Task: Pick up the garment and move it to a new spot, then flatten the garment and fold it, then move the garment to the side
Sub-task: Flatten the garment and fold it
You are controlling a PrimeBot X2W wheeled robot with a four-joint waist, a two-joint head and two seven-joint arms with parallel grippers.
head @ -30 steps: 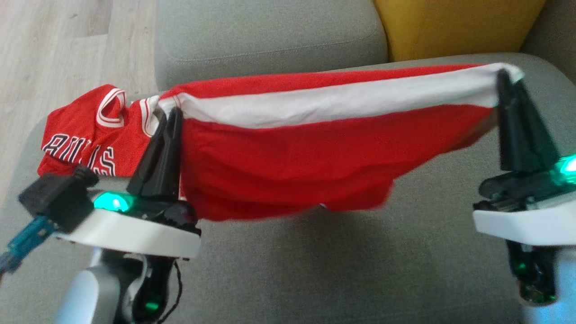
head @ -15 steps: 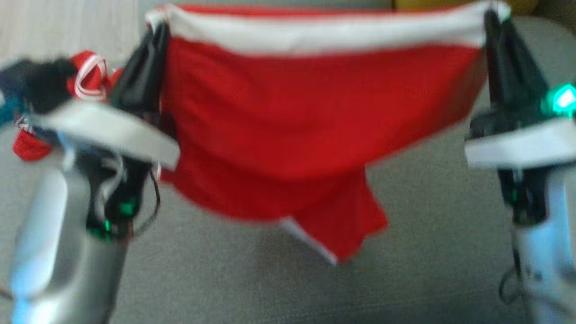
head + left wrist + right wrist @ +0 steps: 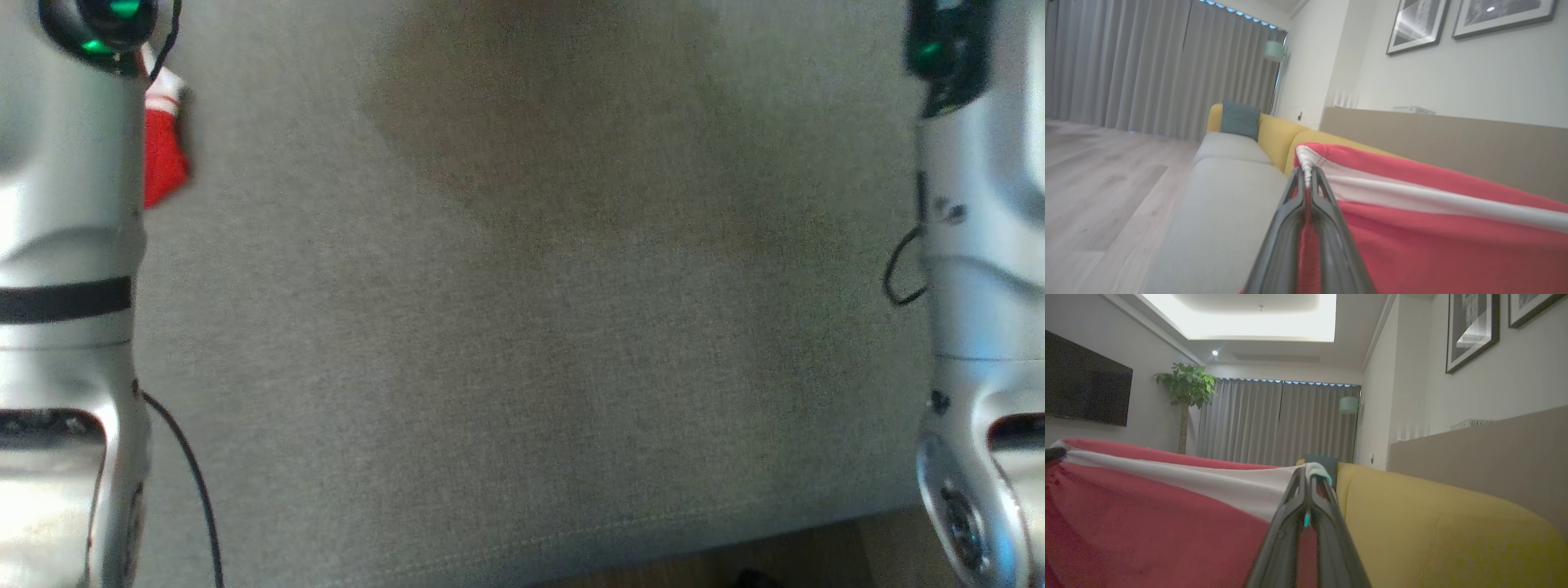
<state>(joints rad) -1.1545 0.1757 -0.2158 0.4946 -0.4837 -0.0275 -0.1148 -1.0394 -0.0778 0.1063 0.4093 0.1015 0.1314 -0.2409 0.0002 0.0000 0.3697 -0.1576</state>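
Both grippers are pinching the red garment (image 3: 1433, 253) by its white band (image 3: 1412, 196). The left gripper (image 3: 1308, 173) is pressing its fingers together on one end of that band, and the right gripper (image 3: 1310, 473) is clamping the other end, its fingers likewise closed with cloth between them.

The garment is hanging in the air between the two, above the grey sofa seat (image 3: 531, 327). In the head view a red scrap with white trim (image 3: 163, 155) is peeking out at 10 o'clock beside the left forearm (image 3: 65, 204); whether it belongs to the held piece I cannot tell.

The band, the long axis, is running taut from gripper to gripper across the robot's front. It is heading toward 3 o'clock in the left wrist view and 9 o'clock in the right, with the red body drooping below.

By my reading the pick-up is done and the carry is under way. Laying down, flattening, folding and moving aside are all waiting.
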